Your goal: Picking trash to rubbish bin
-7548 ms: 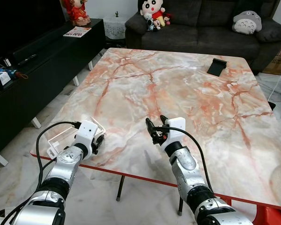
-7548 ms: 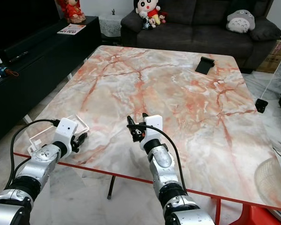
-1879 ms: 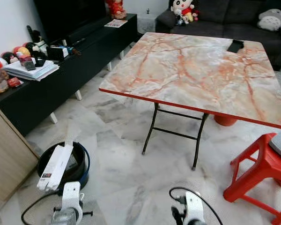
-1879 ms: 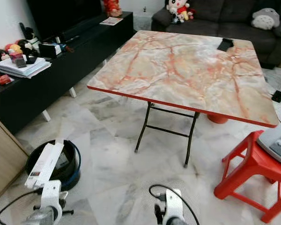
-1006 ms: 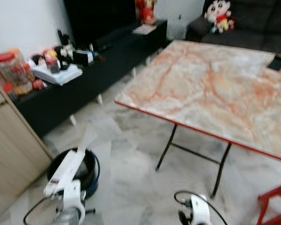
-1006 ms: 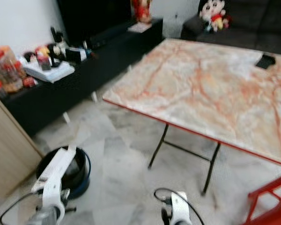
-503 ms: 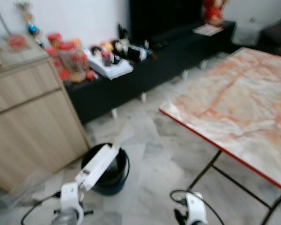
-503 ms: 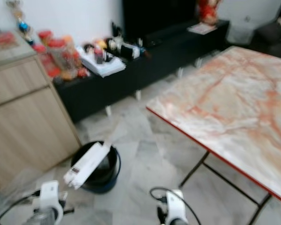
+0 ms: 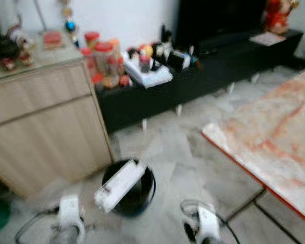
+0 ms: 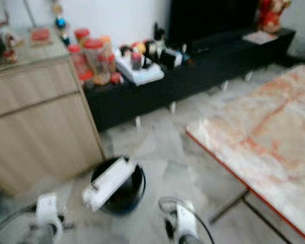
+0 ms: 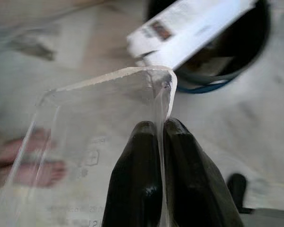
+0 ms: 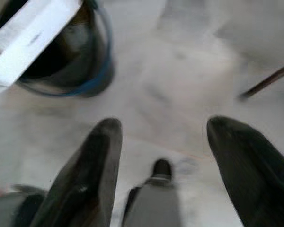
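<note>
The head views were blurred. The left gripper (image 11: 156, 156) sat low at the bottom of the left eye view, pointing forward over the floor (image 9: 178, 152), its fingers (image 11: 137, 189) pressed together on the edge of a clear plastic tray (image 11: 85, 142). The tray reached out ahead of the fingers toward the rubbish bin (image 9: 134, 190), a dark round bin with a blue rim standing on the floor just beside a wooden cabinet (image 9: 46, 122). A long white box (image 9: 119, 185) leaned out of the bin. The right gripper (image 12: 165, 161) hung low near the bin, its fingers (image 12: 92, 175) spread wide and holding nothing. The marble counter (image 9: 274, 142) stood off to the right.
</note>
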